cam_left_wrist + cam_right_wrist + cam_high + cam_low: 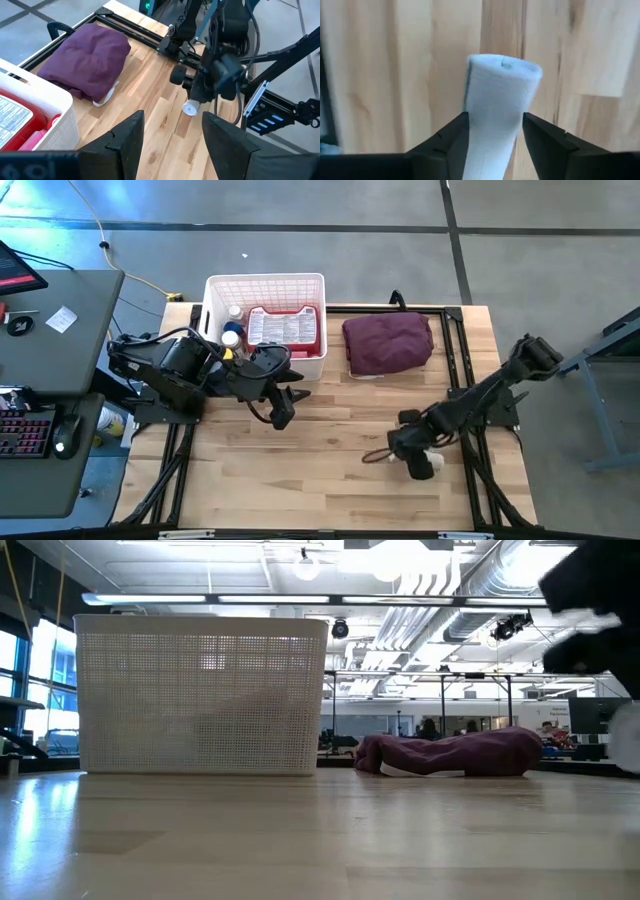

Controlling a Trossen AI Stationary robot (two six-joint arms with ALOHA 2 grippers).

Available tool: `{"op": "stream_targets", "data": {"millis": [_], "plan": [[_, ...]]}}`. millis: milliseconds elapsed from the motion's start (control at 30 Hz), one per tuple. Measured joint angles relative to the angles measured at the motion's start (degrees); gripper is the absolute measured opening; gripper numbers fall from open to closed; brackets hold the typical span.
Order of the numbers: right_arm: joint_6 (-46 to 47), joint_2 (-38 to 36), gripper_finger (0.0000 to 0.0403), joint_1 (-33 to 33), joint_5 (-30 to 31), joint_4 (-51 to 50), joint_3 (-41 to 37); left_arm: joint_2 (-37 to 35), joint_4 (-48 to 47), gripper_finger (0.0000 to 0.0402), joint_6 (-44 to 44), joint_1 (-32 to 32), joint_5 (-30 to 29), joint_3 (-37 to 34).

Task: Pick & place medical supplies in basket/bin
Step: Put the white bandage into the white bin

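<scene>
The white lattice basket [265, 278] stands at the table's far left and holds a red first-aid case [283, 327] and small bottles [233, 330]. Just in front of the basket, my left gripper [285, 410] hangs open above the table; nothing shows between its fingers [172, 135]. Over the table's near right part, my right gripper [425, 463] is shut on a white roll [500, 95], which also shows in the left wrist view [190, 107]. My right gripper pinches the white roll between its two fingers, one on each side of the round wall [472, 125], some way back from the free end. The wall is dented in where the fingers meet it. The fingers point steeply down and the free end [190, 107] points sideways; I cannot tell whether it touches the wood.
A maroon cloth bundle [388, 343] lies at the far middle, right of the basket. Black frame rails [455, 330] run along the far and right edges. Bare wood [330, 470] spreads across the near half between the arms.
</scene>
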Motion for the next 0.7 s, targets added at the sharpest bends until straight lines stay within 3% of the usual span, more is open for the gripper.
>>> {"op": "stream_targets", "data": {"millis": [333, 700], "plan": [[8.18, -11.38, 0.0265, -0.72, 5.43, -2.44, 0.55, 0.00, 0.94, 0.0231, 0.11, 0.00, -0.04, 0.00], [10.32, -6.60, 0.0314, 5.49, 4.54, -4.02, 0.44, -0.02, 0.92, 0.0231, 0.11, 0.00, 0.04, 0.00]]}}
